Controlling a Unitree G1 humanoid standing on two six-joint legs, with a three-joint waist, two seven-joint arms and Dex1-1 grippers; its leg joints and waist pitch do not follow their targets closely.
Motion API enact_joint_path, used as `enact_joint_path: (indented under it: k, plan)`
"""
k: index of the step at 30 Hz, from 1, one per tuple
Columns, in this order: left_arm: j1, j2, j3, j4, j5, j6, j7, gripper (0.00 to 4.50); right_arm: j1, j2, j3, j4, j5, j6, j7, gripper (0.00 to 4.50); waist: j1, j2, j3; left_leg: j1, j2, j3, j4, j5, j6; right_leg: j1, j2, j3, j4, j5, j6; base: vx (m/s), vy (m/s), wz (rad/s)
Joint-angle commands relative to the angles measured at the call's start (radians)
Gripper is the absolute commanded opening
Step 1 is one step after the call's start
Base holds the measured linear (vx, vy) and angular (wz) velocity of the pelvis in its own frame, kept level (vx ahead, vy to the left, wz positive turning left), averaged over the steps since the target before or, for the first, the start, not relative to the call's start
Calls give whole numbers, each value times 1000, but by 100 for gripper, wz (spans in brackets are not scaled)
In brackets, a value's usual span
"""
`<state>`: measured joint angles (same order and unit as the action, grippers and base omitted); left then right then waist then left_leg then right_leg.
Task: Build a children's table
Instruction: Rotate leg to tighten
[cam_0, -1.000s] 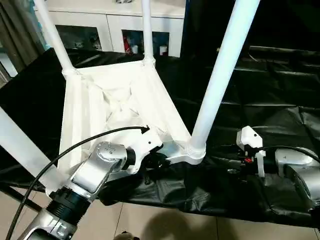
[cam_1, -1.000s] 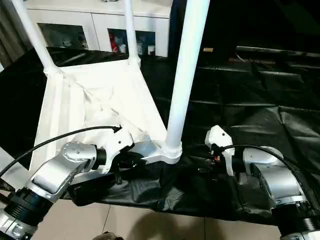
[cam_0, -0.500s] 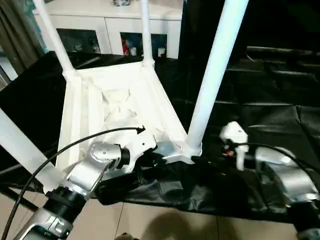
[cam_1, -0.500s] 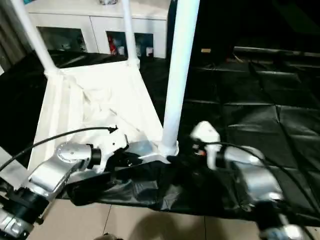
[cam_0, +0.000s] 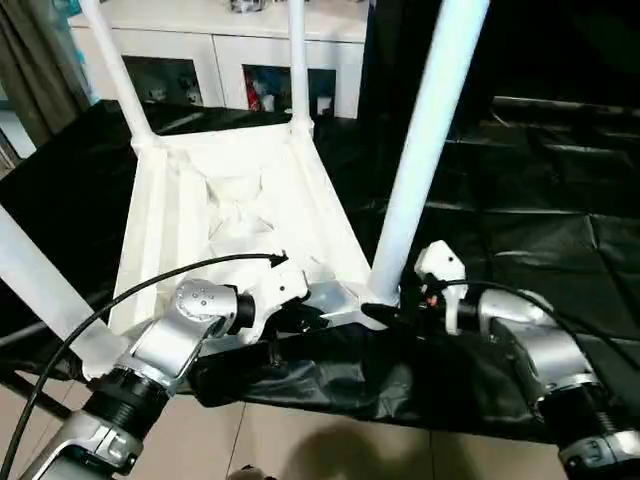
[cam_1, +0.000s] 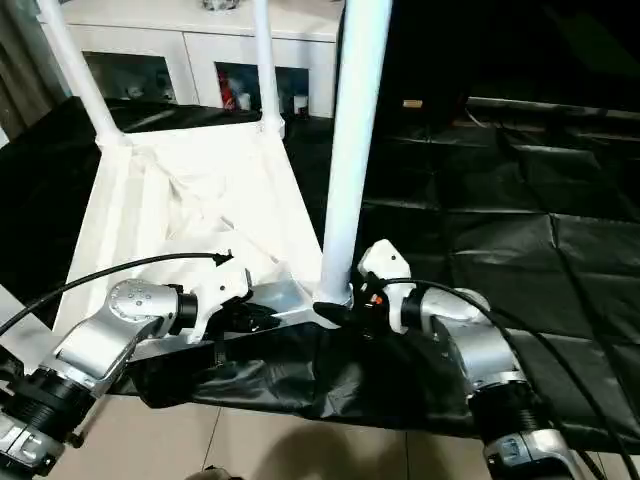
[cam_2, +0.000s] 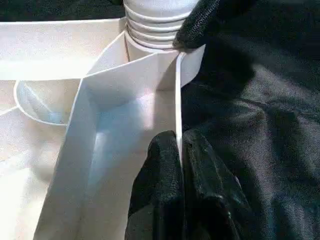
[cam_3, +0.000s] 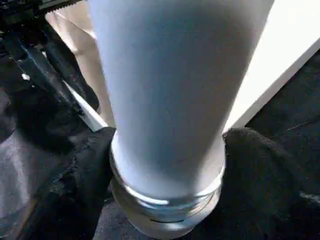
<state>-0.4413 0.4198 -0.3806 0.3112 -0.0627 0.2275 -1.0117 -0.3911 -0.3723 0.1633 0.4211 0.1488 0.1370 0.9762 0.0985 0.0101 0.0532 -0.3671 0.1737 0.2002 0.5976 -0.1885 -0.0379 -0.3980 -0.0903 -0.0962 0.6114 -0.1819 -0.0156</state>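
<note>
White children's table lies upside down on the black-draped work table, ribbed underside up, tubular legs standing in round corner sockets; my left gripper pinches its near rim, my right gripper straddles the near-right leg at its base.

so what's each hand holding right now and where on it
The left hand pinches the table top's thin edge wall near the corner. The right hand straddles the near leg's base; contact looks likely.
</note>
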Motion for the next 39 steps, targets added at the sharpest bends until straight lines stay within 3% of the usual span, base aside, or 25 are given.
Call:
enact_joint_path:
  k: [1,8,10,11,12,13,14,15,16,17,18,19,20,21,22,23,24,25,26,28,29,33,35,39]
  plan:
    - [20,-2,5,43,-5,-6,-8,0,-11,-2,-12,17,9,-16,0,339,0,-25,-52,13,60,-38,-76,-269,25,31,-84,58,-112,-544,-87,0,0,0]
    - [-52,-86,49,154,12,34,126,0,-20,106,-60,110,2,-21,-186,282,-13,-22,-47,22,53,-41,-73,-313,5,23,-84,48,-131,-648,-62,0,0,0]
    - [-113,-139,54,241,35,31,204,0,-47,180,-96,185,-6,-9,-344,278,-19,-11,-44,26,51,-44,-74,-343,-7,17,-82,42,-139,-677,-51,0,0,0]
    - [-141,-164,58,282,42,28,236,0,-62,212,-112,219,-8,-3,-416,278,-23,-15,-46,32,50,-47,-72,-374,-20,18,-84,35,-144,-695,-43,0,0,0]
    - [-173,-193,63,329,48,21,272,0,-79,242,-120,255,-18,0,-491,277,-28,-7,-45,34,51,-50,-74,-391,-25,20,-85,27,-151,-700,-39,0,0,0]
    - [-187,-205,65,350,51,17,289,0,-86,253,-121,271,-24,0,-522,277,-29,-7,-47,34,54,-54,-76,-404,-31,25,-86,23,-151,-689,-35,0,0,0]
    - [-217,-230,67,395,61,3,317,0,-107,279,-126,309,-34,-1,-590,277,-32,5,-45,39,58,-59,-82,-451,-37,26,-84,14,-155,-673,-31,0,0,0]
    - [-244,-252,69,433,67,-9,342,0,-129,300,-126,342,-42,1,-638,277,-43,13,-40,52,62,-62,-84,-532,-47,22,-79,-2,-166,-657,-29,-46,51,-4]
    - [-246,-253,69,435,67,-10,343,0,-130,301,-126,344,-43,1,-639,277,-50,13,-36,60,61,-64,-83,-581,-52,18,-74,-16,-177,-662,-21,-46,54,0]
    - [-291,-289,67,502,81,-39,376,0,-161,332,-103,381,-73,-21,-665,277,-60,24,-31,65,72,-72,-103,-690,-65,31,-59,-40,-170,-618,-13,-46,54,0]
    - [-318,-309,63,547,94,-64,387,0,-176,349,-89,393,-85,-58,-643,277,-46,44,-28,-4,116,-65,-195,-832,-87,102,-23,-36,-15,-419,-48,-76,52,4]
    - [-319,-311,63,550,96,-66,387,0,-177,351,-89,393,-85,-61,-641,277,-8,51,-17,-81,132,-31,-262,-923,-104,142,2,-33,125,-293,-60,-83,20,20]
    - [-334,-322,60,576,103,-84,388,0,-185,360,-92,398,-82,-88,-624,277,37,29,-35,-68,81,51,-262,-872,-99,118,30,-22,141,-225,-59,-83,20,20]
    - [-341,-325,58,589,106,-94,385,0,-190,364,-97,398,-75,-99,-610,332,18,-57,-67,98,54,13,-82,-531,-114,-16,-87,79,-37,-683,-1,70,-114,27]
    - [-344,-328,58,595,106,-104,377,0,-191,362,-103,391,-64,-104,-581,332,10,-94,-64,114,28,-1,32,-344,-52,-63,-112,94,-124,-850,11,185,-125,-11]
    - [-344,-328,60,596,104,-110,368,0,-191,356,-105,385,-57,-109,-559,346,46,-55,-67,-40,11,-51,23,-73,63,96,-167,162,-99,-708,-3,185,-125,-11]
    - [-340,-324,61,591,101,-117,353,0,-190,345,-105,377,-52,-116,-537,364,61,-32,-79,-53,29,-65,-26,88,59,101,-112,108,-43,-311,-38,126,-9,-30]
    - [-331,-317,58,580,99,-126,330,0,-187,325,-107,366,-47,-121,-513,364,56,-34,-86,-34,35,-65,-32,132,65,77,-70,88,-13,-84,-53,0,0,0]
    - [-326,-311,56,577,97,-139,313,0,-187,310,-110,362,-42,-124,-496,376,36,-31,-83,-15,41,-62,-26,153,81,60,-42,74,12,180,-122,0,0,0]
    - [-313,-295,56,569,88,-167,268,0,-184,272,-111,355,-34,-126,-450,388,32,-17,-87,-12,45,-56,-28,104,115,64,-55,72,7,272,-203,0,0,0]
    - [-312,-293,58,573,86,-178,255,0,-184,262,-111,355,-35,-128,-436,388,31,-20,-84,-11,45,-52,-33,35,120,70,-58,71,-5,230,-225,0,0,0]
    - [-291,-269,64,558,74,-217,149,0,-166,187,-106,321,-31,-144,-302,388,25,-17,-74,-2,61,-52,-54,-104,82,71,-69,72,-37,-37,-222,0,0,0]
    - [-267,-235,49,520,70,-233,65,0,-140,129,-94,262,-11,-133,-181,388,24,-17,-74,-2,65,-54,-58,-111,81,76,-72,74,-37,-31,-224,0,0,0]
    - [-238,-195,30,463,59,-237,-17,0,-107,62,-74,185,14,-120,-46,388,21,-16,-73,1,68,-47,-60,-124,94,66,-73,76,-41,-36,-236,0,0,0]
